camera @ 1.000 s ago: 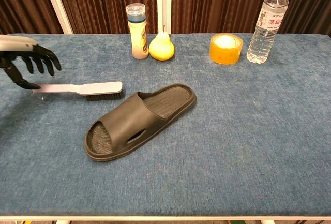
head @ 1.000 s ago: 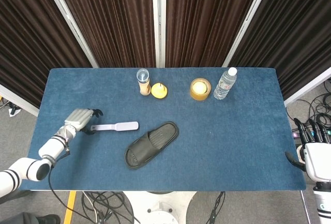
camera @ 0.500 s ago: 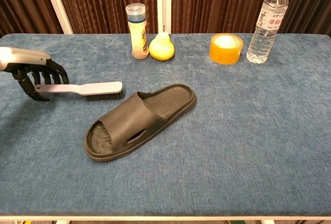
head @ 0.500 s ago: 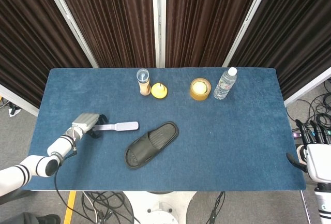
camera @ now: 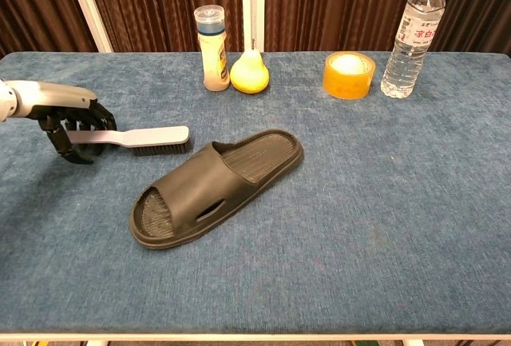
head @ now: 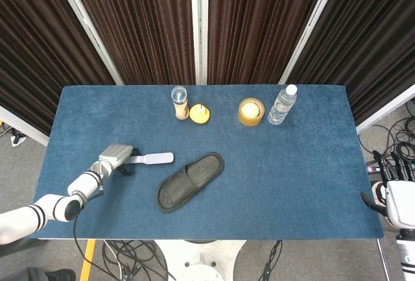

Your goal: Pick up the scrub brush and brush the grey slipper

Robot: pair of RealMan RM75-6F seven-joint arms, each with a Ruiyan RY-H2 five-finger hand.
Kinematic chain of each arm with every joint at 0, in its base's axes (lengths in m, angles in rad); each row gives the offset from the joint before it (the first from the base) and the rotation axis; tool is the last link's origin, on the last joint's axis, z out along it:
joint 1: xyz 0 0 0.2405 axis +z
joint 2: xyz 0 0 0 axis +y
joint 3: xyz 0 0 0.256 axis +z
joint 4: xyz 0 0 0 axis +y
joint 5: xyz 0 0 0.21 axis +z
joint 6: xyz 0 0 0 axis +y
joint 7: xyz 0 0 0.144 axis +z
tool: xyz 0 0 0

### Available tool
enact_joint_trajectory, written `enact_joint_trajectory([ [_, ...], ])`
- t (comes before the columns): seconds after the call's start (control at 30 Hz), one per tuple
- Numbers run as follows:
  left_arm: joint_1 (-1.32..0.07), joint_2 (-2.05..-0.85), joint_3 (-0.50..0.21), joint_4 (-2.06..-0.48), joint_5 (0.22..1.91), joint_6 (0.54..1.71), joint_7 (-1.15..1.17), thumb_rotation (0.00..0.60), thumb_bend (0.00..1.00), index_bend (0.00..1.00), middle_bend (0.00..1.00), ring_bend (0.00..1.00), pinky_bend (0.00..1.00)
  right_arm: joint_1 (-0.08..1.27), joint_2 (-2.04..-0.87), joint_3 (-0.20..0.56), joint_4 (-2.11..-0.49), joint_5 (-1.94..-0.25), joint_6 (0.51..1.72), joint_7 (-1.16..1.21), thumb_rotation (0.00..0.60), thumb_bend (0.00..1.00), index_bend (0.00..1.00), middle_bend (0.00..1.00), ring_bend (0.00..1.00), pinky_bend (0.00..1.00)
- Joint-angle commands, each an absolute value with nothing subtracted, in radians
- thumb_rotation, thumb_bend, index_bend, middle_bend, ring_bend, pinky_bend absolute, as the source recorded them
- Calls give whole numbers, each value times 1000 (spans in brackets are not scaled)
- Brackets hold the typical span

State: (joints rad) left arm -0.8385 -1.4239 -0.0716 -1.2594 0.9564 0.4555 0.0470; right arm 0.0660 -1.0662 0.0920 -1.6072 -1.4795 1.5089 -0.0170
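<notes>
A blue carpeted surface (camera: pixel 383 202) is seen. Along its far edge are set a small bottle (camera: pixel 211 47), a yellow object (camera: pixel 249 72), a tape roll (camera: pixel 348 74) and a water bottle (camera: pixel 412 33). Nearer the left edge lies a scrub brush (camera: pixel 140 137); a grey slipper (camera: pixel 215 186) lies beside it, towards the middle.

Along the far edge of the blue table (camera: pixel 415 202) we see a capped small bottle (camera: pixel 211 48) touching a yellow pear-shaped object (camera: pixel 249 71), then a tape roll (camera: pixel 348 74) near a water bottle (camera: pixel 413 34).
</notes>
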Motion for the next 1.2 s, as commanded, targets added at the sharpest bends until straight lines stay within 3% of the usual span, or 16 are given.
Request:
enact_joint_trajectory([
  [0.03,-849,-1428,-62,-1261,940,456,59,600,335,514,627,553,547,66,-1066,93,-1607,-1477,1507,-15,600,90,36,186,30,76],
  [0.27,-875,-1443,-38,-1258,897,458,92,600,335,560,673,602,640,67,-1066,94,-1607,-1475,1505,-13,600,91,36,187,30,76],
  [0.8,-963,-1481,36,-1247,737,497,232,600,334,677,755,671,694,60,-1068,95,-1598,-1466,1507,6,600,110,36,188,30,76],
  [0.97,-966,-1480,51,-1263,707,527,251,600,202,700,773,690,755,61,-1068,95,-1599,-1468,1507,8,600,112,36,190,30,76],
  [1.2,-965,-1508,60,-1233,678,559,273,600,171,732,800,718,864,60,-1067,95,-1603,-1467,1507,6,600,113,36,190,30,76],
])
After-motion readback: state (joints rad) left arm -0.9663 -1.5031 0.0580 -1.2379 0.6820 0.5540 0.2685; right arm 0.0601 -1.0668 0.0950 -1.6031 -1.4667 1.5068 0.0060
